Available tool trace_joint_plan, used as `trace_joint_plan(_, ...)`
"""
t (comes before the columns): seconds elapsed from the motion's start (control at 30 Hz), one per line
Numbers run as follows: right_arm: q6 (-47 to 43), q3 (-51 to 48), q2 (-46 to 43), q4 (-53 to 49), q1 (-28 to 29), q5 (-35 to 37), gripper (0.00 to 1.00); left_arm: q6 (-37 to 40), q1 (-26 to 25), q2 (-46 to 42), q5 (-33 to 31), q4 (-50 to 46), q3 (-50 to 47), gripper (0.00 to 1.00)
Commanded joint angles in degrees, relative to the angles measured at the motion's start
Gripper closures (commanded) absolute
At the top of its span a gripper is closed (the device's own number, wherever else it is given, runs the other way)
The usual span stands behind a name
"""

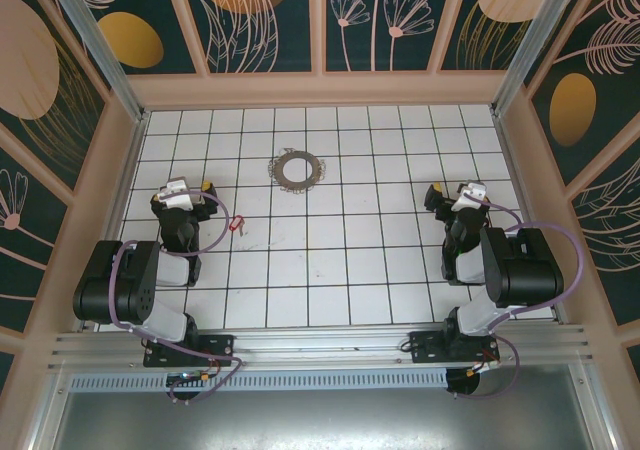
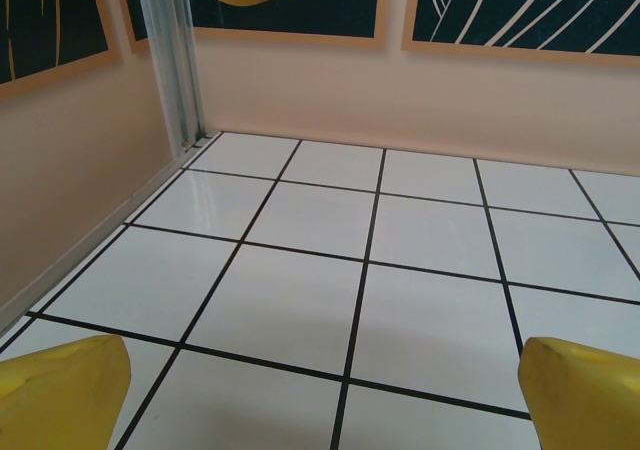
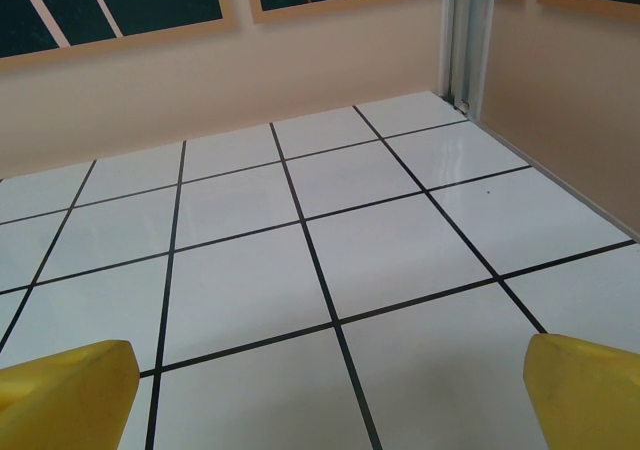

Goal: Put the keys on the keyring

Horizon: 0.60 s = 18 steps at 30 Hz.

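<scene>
The keyring (image 1: 296, 168), a flat grey metal ring with a jagged rim, lies on the white tiled floor toward the back middle. The keys (image 1: 237, 226), a tiny red piece with a pale metal bit, lie just right of the left arm. My left gripper (image 1: 190, 186) hovers at the left, a tile or so from the keys, open and empty; its yellow fingertips (image 2: 60, 395) stand wide apart over bare tiles. My right gripper (image 1: 452, 191) hovers at the right, far from both things, open with its yellow fingertips (image 3: 590, 390) wide apart and nothing between them.
Pale walls with dark floral panels enclose the floor on three sides, with metal corner posts (image 2: 175, 60) at the back left and back right (image 3: 462, 35). The arm bases sit on a metal rail (image 1: 320, 345) at the near edge.
</scene>
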Motion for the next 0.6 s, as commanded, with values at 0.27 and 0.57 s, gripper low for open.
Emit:
trace_joint_plan(0.27,0.06,-4.29,-4.32,7.69,0.35,-0.54,0.01,-0.87,0.09,-6.64,0.15,-13.25,4.99,0.01)
trace_joint_plan(0.57,-1.13,0.14,-18.34,-12.46,3.28,1.39,0.01,-6.47,-0.03,-19.58,0.26,-29.57,6.00,0.01)
